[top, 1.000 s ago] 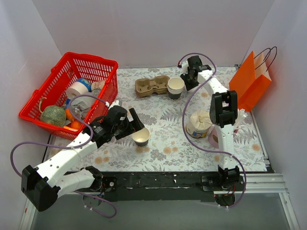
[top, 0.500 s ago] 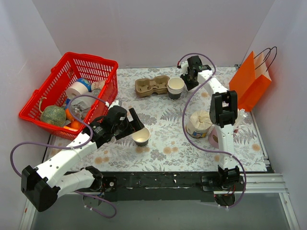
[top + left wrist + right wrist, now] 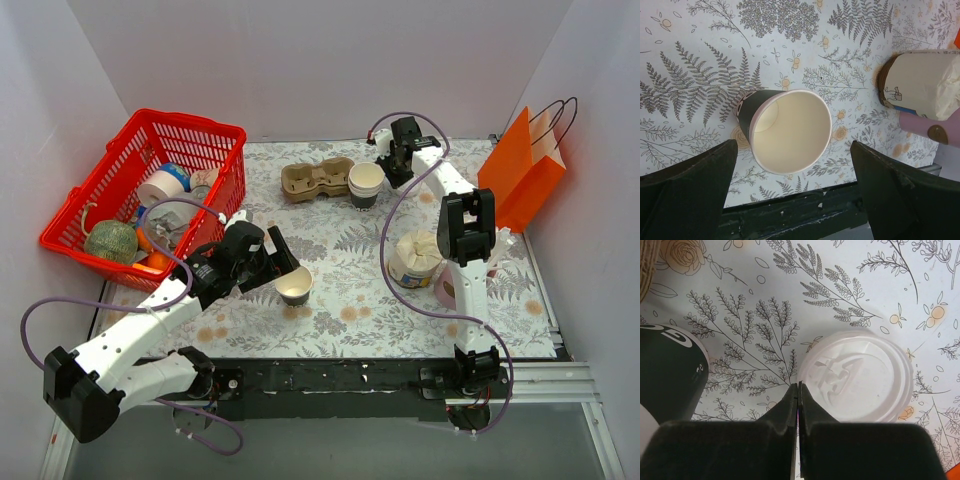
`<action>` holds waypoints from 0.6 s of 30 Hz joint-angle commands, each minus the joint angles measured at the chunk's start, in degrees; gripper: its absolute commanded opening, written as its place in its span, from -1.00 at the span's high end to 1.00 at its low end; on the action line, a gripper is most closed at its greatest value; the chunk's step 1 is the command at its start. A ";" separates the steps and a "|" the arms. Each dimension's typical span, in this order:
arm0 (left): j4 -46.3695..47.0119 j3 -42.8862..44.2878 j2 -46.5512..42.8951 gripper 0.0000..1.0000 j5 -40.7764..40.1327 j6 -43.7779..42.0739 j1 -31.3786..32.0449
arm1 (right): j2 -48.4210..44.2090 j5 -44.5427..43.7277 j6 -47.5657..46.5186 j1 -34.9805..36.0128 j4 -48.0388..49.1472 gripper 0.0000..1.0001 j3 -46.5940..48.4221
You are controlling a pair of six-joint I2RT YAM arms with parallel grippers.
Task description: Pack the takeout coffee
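Right fingers (image 3: 786, 409) have closed beside loose lid (image 3: 855, 377), arm stretched forward.

In the right wrist view, the dark paper cup (image 3: 667, 375) with pale lettering was cut off by the left edge and hidden lower down by the black right gripper (image 3: 798, 386), so its top could not be seen. The gripper also covered the nearest rim of the flat white plastic lid (image 3: 860, 375). From above, that lid was hidden under the gripper. A brown cardboard corner (image 3: 646, 255) was clipped at upper left. In the left wrist view, the paper-wrapped round tub (image 3: 920, 82) and the pink object (image 3: 925, 127) beside it ran off the right edge. From above, the contents of the red plastic basket (image 3: 228, 165) overlapped and were only partly visible.
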State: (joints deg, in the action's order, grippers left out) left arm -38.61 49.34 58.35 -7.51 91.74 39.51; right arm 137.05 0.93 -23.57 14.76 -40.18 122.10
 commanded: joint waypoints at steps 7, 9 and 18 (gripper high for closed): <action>0.03 1.20 -1.22 -0.96 -0.49 -0.34 0.13 | -9.70 -3.12 -2.62 0.53 6.69 0.97 -9.24; 0.11 1.11 -1.31 -0.96 -0.31 -0.51 0.13 | -11.36 -3.21 -2.53 0.53 7.40 0.97 -10.56; 1.26 1.19 -0.96 -0.96 0.30 -0.86 0.13 | -15.24 -4.27 -1.74 0.44 11.09 0.97 -14.00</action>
State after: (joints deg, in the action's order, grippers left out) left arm -38.22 49.34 58.28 -7.42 91.70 39.51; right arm 125.16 -2.22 -25.52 15.03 -32.34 108.81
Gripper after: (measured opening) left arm 0.981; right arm 0.023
